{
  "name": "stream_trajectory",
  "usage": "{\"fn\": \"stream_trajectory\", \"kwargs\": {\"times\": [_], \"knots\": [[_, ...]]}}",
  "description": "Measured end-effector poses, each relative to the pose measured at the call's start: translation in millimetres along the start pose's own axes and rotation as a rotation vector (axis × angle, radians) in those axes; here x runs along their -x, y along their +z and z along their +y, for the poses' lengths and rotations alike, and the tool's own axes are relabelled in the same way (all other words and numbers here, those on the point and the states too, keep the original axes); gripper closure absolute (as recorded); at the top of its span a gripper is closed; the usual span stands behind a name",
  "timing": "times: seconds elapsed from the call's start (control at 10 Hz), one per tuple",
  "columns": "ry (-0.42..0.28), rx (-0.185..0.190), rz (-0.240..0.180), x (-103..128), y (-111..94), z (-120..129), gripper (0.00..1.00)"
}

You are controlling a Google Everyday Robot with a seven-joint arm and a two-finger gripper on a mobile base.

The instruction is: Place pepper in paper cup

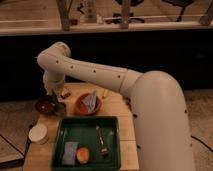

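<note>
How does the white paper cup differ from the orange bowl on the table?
The paper cup is whitish, the orange bowl orange. The paper cup looks smaller than the orange bowl. The paper cup stands left of the green tray; the orange bowl stands behind it and holds a greyish thing. Both are round, upright and on the wooden table. The gripper is at neither, but by the dark bowl.

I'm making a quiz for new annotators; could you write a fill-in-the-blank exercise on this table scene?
1. In the camera view, the white paper cup stands to the ____ of the green tray.
2. The end effector hangs beside the dark red ____.
3. The round fruit in the tray is ____.
Missing words: left; bowl; orange.
</note>
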Motion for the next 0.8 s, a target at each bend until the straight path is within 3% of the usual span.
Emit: {"fn": "stream_trajectory", "kwargs": {"times": [0.5,0.7,0.8], "knots": [[-0.063,0.009,-0.075,47,-3,-29,0.96],[-0.072,0.023,-0.094,60,-3,-36,0.96],[-0.084,0.036,-0.111,78,-3,-45,0.96]]}}
